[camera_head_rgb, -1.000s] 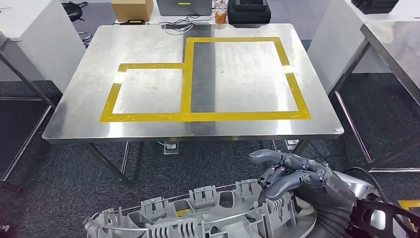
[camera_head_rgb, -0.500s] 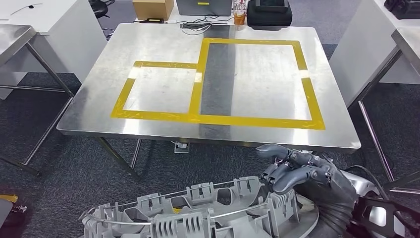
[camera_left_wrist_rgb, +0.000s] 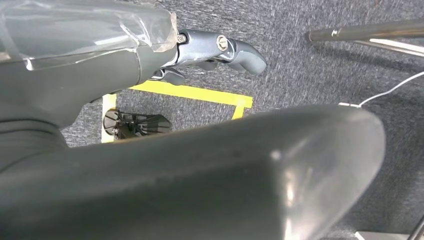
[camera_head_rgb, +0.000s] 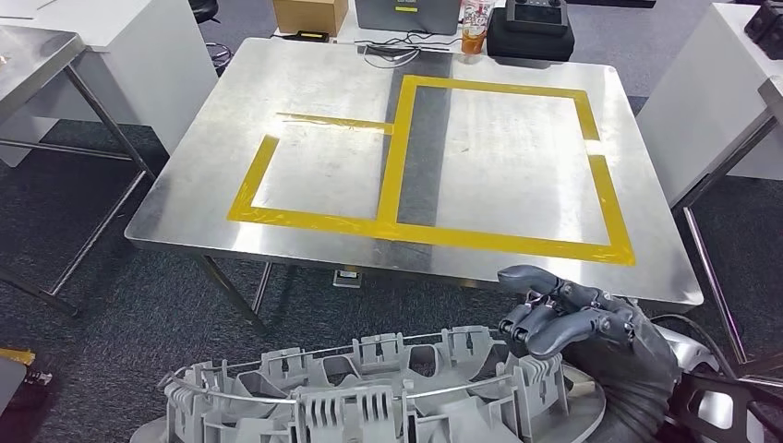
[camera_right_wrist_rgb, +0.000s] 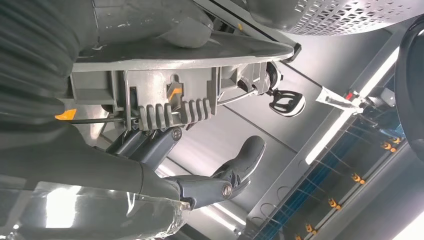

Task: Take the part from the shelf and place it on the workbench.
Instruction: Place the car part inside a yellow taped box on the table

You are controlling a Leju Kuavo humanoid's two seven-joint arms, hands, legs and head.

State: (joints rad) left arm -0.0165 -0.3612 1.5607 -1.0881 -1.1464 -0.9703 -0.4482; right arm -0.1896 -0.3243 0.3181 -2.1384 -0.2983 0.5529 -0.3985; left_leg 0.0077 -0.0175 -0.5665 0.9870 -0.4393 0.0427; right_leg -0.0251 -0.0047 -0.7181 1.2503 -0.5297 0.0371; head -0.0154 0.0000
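Observation:
The part (camera_head_rgb: 369,397) is a large grey plastic moulding with ribs and clips, held low in front of me in the head view. My right hand (camera_head_rgb: 577,318) grips its right end, fingers curled over the ribbed edge (camera_right_wrist_rgb: 170,107) and thumb sticking out. In the left wrist view the part's smooth grey side (camera_left_wrist_rgb: 225,175) lies against my left hand (camera_left_wrist_rgb: 150,55); the thumb stands free and the fingers are hidden behind the part. The steel workbench (camera_head_rgb: 212,157), marked with yellow tape rectangles (camera_head_rgb: 397,157), stands just ahead of the part.
At the bench's far edge are a cardboard box (camera_head_rgb: 309,14), an orange drink cup (camera_head_rgb: 474,37) and a black case (camera_head_rgb: 531,32). A steel table (camera_head_rgb: 28,55) stands on the left and a white one (camera_head_rgb: 711,74) on the right. Grey carpet with yellow floor tape (camera_left_wrist_rgb: 190,93) lies below.
The whole view has shifted: the camera has turned and the bench now sits further right in the picture. The part stays in both hands, unchanged.

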